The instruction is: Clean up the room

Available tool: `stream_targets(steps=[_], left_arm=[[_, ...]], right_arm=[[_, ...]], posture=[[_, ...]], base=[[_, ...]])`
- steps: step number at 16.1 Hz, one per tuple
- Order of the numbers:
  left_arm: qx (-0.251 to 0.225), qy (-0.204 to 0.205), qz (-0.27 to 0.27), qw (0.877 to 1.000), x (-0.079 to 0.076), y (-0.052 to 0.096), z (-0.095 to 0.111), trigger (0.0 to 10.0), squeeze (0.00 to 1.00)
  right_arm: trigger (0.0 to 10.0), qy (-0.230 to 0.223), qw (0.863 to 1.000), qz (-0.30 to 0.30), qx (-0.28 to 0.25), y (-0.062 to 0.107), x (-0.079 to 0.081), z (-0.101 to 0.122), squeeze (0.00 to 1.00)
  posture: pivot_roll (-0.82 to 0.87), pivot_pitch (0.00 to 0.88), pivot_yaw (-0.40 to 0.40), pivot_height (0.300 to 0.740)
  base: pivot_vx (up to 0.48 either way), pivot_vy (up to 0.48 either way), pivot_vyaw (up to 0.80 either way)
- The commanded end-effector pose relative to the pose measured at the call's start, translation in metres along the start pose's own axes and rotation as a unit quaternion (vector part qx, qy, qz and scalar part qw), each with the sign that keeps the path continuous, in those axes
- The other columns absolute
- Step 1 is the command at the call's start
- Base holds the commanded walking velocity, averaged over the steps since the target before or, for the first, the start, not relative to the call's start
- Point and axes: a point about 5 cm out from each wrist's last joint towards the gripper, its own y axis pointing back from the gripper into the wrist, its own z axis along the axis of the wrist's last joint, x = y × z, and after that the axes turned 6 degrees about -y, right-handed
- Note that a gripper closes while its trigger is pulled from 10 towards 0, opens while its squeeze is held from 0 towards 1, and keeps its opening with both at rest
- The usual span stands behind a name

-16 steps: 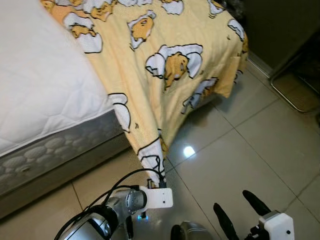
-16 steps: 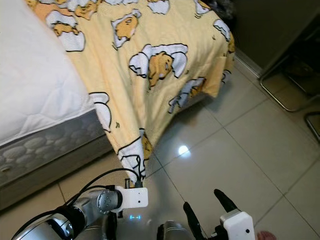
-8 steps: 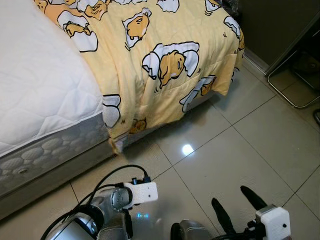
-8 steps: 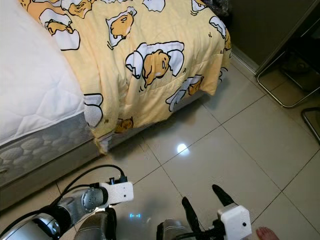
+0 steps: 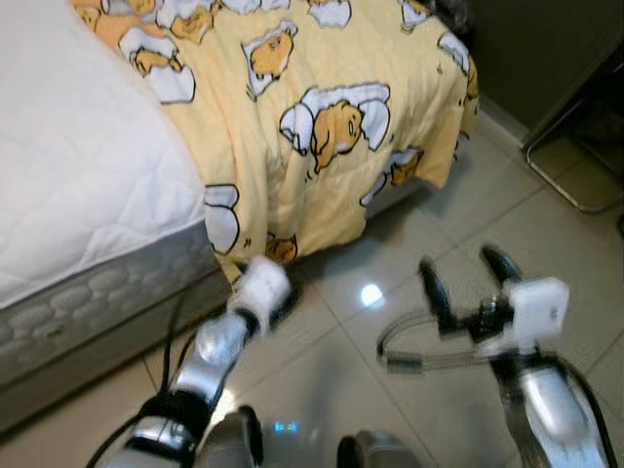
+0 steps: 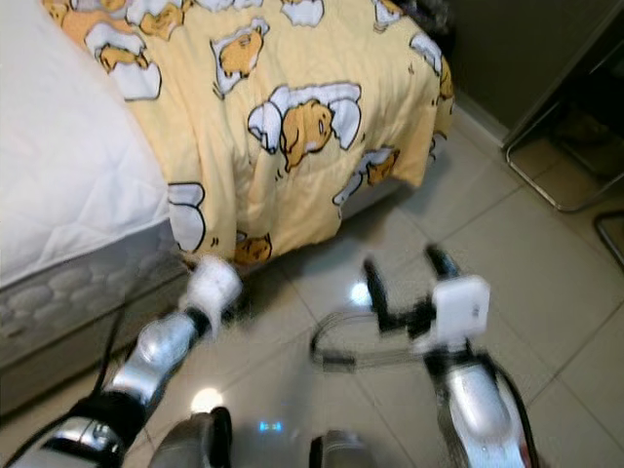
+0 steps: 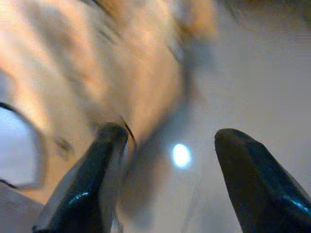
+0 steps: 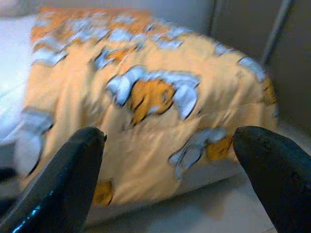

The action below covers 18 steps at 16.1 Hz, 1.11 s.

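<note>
Both tools (image 5: 458,275) raised toward blanket (image 5: 322,127), seemingly open.

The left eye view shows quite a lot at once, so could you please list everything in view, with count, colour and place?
Blanket: one, yellow with white and orange cartoon print, draped over the bed's corner, its edge hanging down to near the floor.
Mattress: one, white quilted top with a grey side, at the left.
Floor: glossy beige tiles, with a bright light reflection in front of the bed.
Metal frame: one, thin tubing, on the floor at the far right.
Left pincer: one, black fingers open, reaching toward the blanket's hanging edge.
Right pincer: one, black fingers open, raised over the floor and facing the blanket.
</note>
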Motion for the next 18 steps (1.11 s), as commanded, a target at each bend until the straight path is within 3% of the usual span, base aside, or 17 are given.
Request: stream_targets(steps=[1, 3, 5, 8, 10, 12, 15, 18], left_arm=[[-0.005, 0.034, 0.027, 0.999, 0.004, 0.0, 0.004, 10.0, 0.0], [-0.051, 0.071, 0.104, 0.991, 0.022, -0.005, 0.03, 10.0, 0.0], [-0.084, 0.071, 0.2, 0.974, 0.048, 0.002, 0.052, 10.0, 0.0], [-0.109, 0.018, 0.212, 0.971, 0.06, 0.019, 0.067, 10.0, 0.0], [-0.106, -0.02, 0.189, 0.976, 0.054, 0.018, 0.07, 10.0, 0.0], [-0.097, -0.017, 0.165, 0.981, 0.045, 0.007, 0.074, 10.0, 0.0], [-0.081, -0.022, 0.171, 0.982, 0.044, 0.001, 0.075, 10.0, 0.0], [-0.052, -0.037, 0.186, 0.981, 0.044, -0.002, 0.067, 10.0, 0.0]], right_arm=[[10.0, 0.003, 1.0, -0.014, 0.011, 0.002, -0.004, -0.005, 0.05], [10.0, 0.006, 0.999, -0.037, 0.001, -0.014, -0.005, -0.002, 0.04], [10.0, 0.017, 0.997, -0.073, -0.023, -0.025, -0.014, 0.005, 0.04], [10.0, 0.031, 0.993, -0.1, -0.05, -0.031, -0.025, 0.013, 0.04], [10.0, 0.03, 0.992, -0.109, -0.051, -0.028, -0.029, 0.009, 0.06], [10.0, 0.016, 0.993, -0.111, -0.028, -0.027, -0.027, -0.003, 0.09], [10.0, 0.011, 0.995, -0.1, -0.007, -0.031, -0.023, -0.01, 0.09], [10.0, 0.009, 0.992, -0.123, -0.003, -0.043, -0.037, -0.009, 0.09]], posture=[[0.02, 0.094, -0.047, 0.74], [0.05, 0.05, -0.046, 0.74], [0.06, 0.014, -0.045, 0.74], [0.07, 0.0, -0.036, 0.74], [0.08, 0.0, -0.034, 0.74], [0.07, 0.0, -0.028, 0.74], [0.05, 0.0, -0.021, 0.74], [0.04, 0.0, -0.015, 0.74]], base=[[0.0, 0.0, 0.0], [0.0, 0.0, 0.0], [0.0, 0.0, 0.0], [0.0, 0.0, 0.0], [0.0, 0.0, 0.33], [0.0, -0.232, 0.53], [0.0, -0.465, 0.45], [0.0, -0.465, 0.0]])
